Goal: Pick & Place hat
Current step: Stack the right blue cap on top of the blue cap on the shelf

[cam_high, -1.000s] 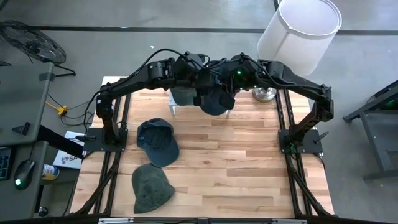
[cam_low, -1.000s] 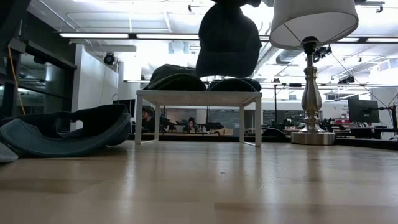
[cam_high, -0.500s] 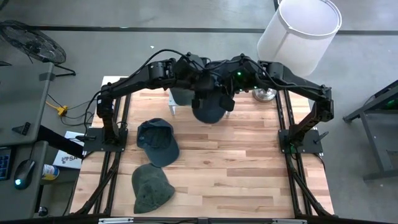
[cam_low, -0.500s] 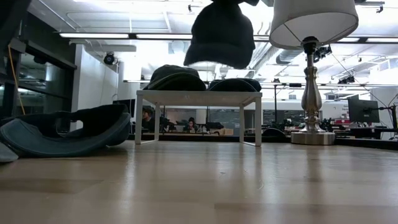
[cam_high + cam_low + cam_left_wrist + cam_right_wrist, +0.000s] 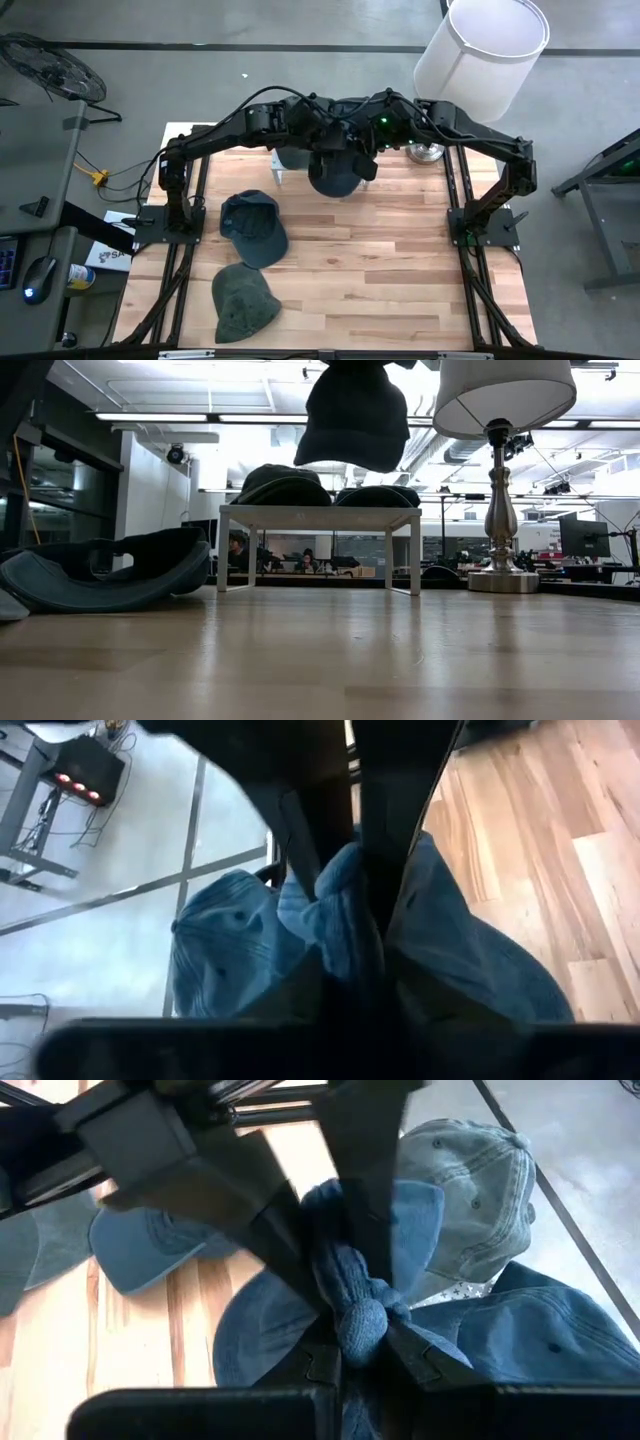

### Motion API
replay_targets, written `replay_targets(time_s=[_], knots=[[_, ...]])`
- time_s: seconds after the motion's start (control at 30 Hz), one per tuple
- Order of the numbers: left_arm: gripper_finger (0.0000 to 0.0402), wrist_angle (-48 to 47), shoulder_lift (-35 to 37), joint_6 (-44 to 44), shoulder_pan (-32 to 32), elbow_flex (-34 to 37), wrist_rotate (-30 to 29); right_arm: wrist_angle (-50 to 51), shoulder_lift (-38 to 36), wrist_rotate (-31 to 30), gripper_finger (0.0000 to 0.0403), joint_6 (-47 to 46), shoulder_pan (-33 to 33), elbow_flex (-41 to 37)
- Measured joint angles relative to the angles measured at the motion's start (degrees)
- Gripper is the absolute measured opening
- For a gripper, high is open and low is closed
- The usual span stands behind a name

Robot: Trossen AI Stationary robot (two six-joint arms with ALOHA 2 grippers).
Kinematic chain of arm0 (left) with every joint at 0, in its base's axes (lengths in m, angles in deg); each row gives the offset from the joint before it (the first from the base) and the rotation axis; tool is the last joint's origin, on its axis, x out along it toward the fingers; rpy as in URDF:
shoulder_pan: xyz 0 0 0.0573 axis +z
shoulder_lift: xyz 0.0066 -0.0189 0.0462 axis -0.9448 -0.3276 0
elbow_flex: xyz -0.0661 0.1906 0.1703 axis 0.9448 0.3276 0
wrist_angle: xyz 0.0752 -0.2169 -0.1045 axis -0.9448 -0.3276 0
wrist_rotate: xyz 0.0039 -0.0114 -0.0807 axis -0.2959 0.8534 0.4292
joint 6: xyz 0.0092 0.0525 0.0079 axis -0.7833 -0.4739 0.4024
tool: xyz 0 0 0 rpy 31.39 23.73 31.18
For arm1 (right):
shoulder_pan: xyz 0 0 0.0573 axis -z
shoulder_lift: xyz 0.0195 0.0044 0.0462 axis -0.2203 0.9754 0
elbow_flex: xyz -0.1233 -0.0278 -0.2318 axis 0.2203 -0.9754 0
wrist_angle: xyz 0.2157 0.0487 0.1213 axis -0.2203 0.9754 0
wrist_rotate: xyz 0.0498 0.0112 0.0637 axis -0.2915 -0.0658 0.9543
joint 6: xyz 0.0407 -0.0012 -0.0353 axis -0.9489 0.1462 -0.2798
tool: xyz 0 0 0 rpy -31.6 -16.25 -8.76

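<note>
A blue denim hat [image 5: 335,177] hangs in the air over the far middle of the table, in front of a white stand [image 5: 318,516]. In the low view the hat [image 5: 352,418] dangles well above the stand's top. Both grippers meet above it: my left gripper [image 5: 345,982] comes from the table's left and my right gripper [image 5: 362,1352] from the right. Each is shut on the same bunched blue cloth at the hat's top. My left gripper pinches a bunched fold of the hat's cloth [image 5: 340,915] between its two fingers, coming from above. The hat hangs below it, lifted clear of table and stand. My right gripper pinches the same gathered knot of cloth [image 5: 358,1320] between its fingers, from above and opposite the left gripper's fingers [image 5: 350,1170]. The hat hangs slack below it.
Two caps [image 5: 284,484] [image 5: 378,496] lie on the white stand. A dark blue cap [image 5: 253,228] and a green cap [image 5: 243,303] lie on the table's left half. A lamp [image 5: 482,45] stands at the far right corner. Bare wood spans the right and near parts.
The hanging hat has shifted a little toward the table's left and near edge and has turned, so it now hangs shorter and wider in the low view. The left arm's wrist has moved in closer to the right gripper above the hat.
</note>
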Motion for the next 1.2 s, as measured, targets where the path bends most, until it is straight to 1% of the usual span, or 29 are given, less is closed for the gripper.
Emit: replay_targets(time_s=[0.07, 0.1, 0.2, 0.3, 0.37, 0.47, 0.63, 0.77, 0.97, 1.13, 1.2], knots=[[0.0023, 0.0, 0.0, 0.6, 0.0, 0.0, 0.0, 0.4, 0.0, 0.2, 0.0021, 0.0, 0.0, 0.0], [0.0016, 0.0, 0.0, 0.8, 0.0, 0.0, 0.2, 0.5, 0.0, 0.2, 0.0021, 0.0, 0.0, 0.0], [0.0020, 0.2, 0.0, 1.0, 0.0, 0.0, 1.4, 0.9, 0.0, 0.2, 0.0024, 0.0, 0.0, 0.1], [0.0012, 0.9, -0.1, 1.1, 0.0, 0.0, 1.7, 1.8, -0.5, 0.0, 0.0054, 0.0, -0.3, 0.1], [0.0010, 1.8, -0.1, 1.7, 0.0, 0.0, 1.7, 2.3, -1.0, -1.6, 0.0074, -0.4, -0.6, 0.1], [0.0010, 2.9, -0.1, 3.2, 0.1, 0.0, 1.8, 2.6, -2.9, -3.3, 0.0092, -1.8, -0.9, 0.1], [0.0010, 7.2, -0.1, 6.5, 0.2, 0.0, 1.7, 3.3, -7.3, -6.0, 0.0100, -4.7, -0.9, 0.1], [0.0010, 9.7, -0.1, 7.7, 0.8, 0.1, 2.1, 4.9, -10.3, -6.8, 0.0101, -6.4, -0.9, 0.2], [0.0010, 12.1, -0.1, 12.5, 4.6, 0.1, 6.9, 7.1, -13.3, -6.8, 0.0102, -7.1, -0.8, 0.2], [0.0010, 11.8, -0.1, 16.5, 8.6, -0.7, 11.2, 10.3, -14.0, -6.4, 0.0103, -7.6, -1.0, 0.2], [0.0010, 13.1, -0.1, 17.6, 10.2, -1.3, 13.7, 12.0, -14.0, -6.4, 0.0103, -7.9, -1.4, 0.2]])
